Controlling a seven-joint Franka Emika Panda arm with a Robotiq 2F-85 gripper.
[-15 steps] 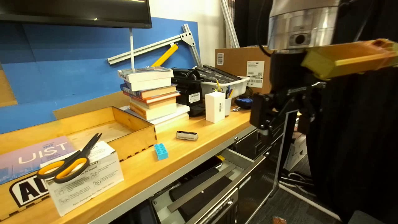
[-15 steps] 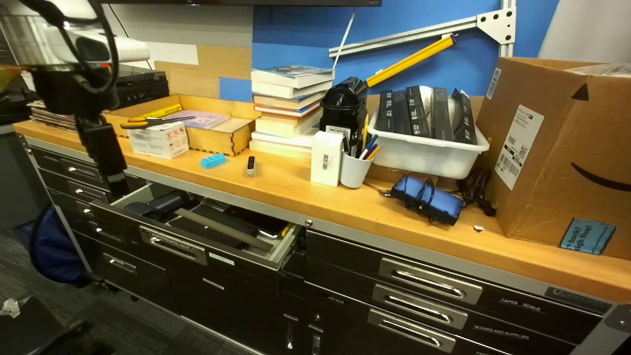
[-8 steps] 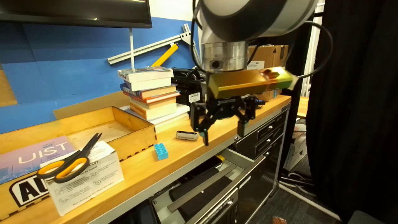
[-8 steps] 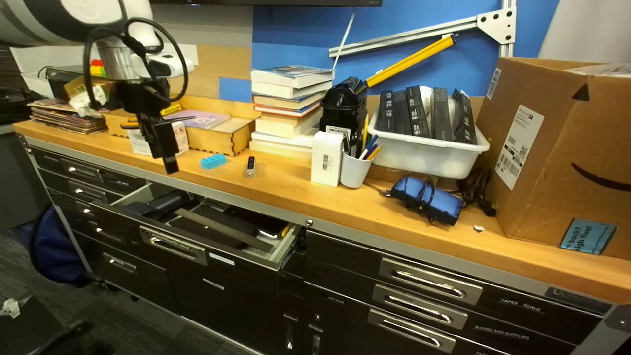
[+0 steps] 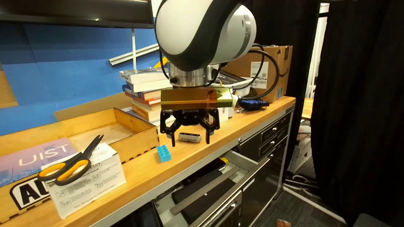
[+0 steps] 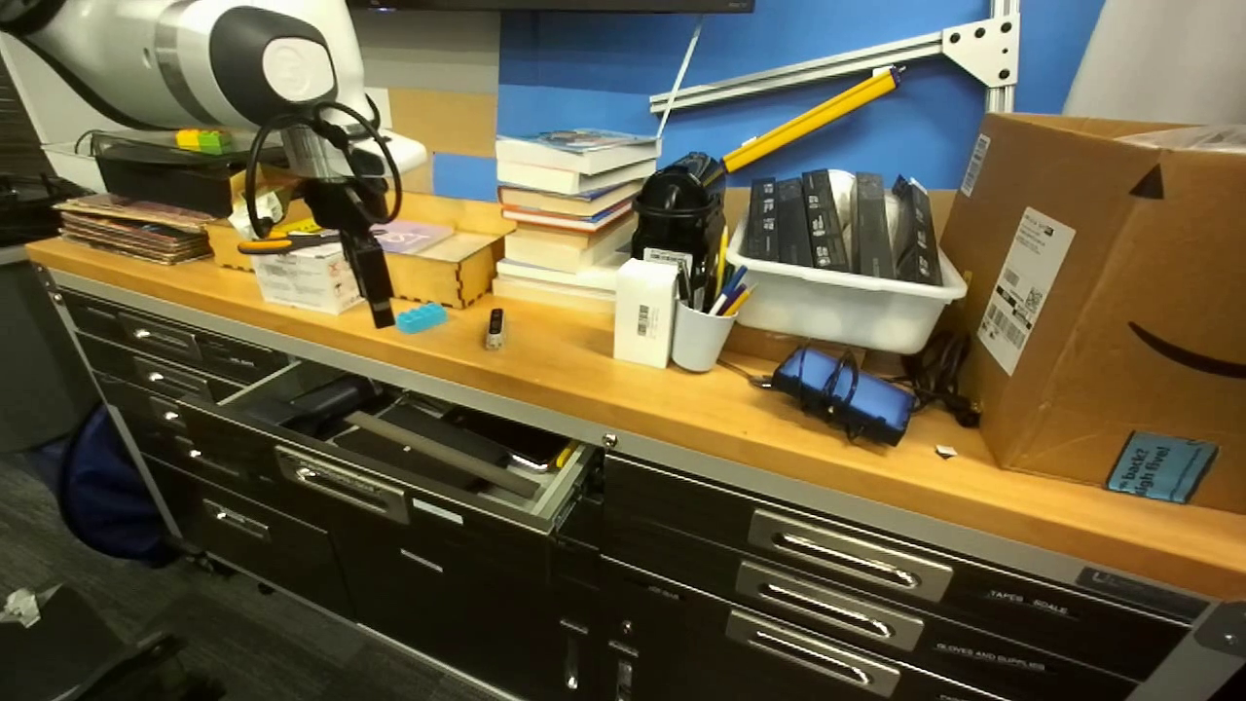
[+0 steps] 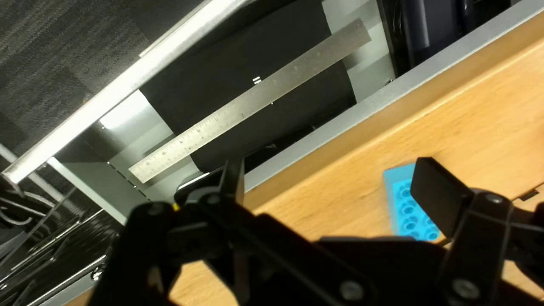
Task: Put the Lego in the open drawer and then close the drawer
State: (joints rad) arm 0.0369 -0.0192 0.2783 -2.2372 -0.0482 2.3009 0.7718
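Bench edge (image 6: 545, 393) divides Lego (image 6: 421, 317) from open drawer (image 6: 389, 500), pincer (image 5: 190, 144) above.

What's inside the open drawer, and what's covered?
In the drawer: a ruler across a flat black item, a dark bulky object, something partly yellow. Whatever lies beneath the black item, or back under the worktop, is hidden.
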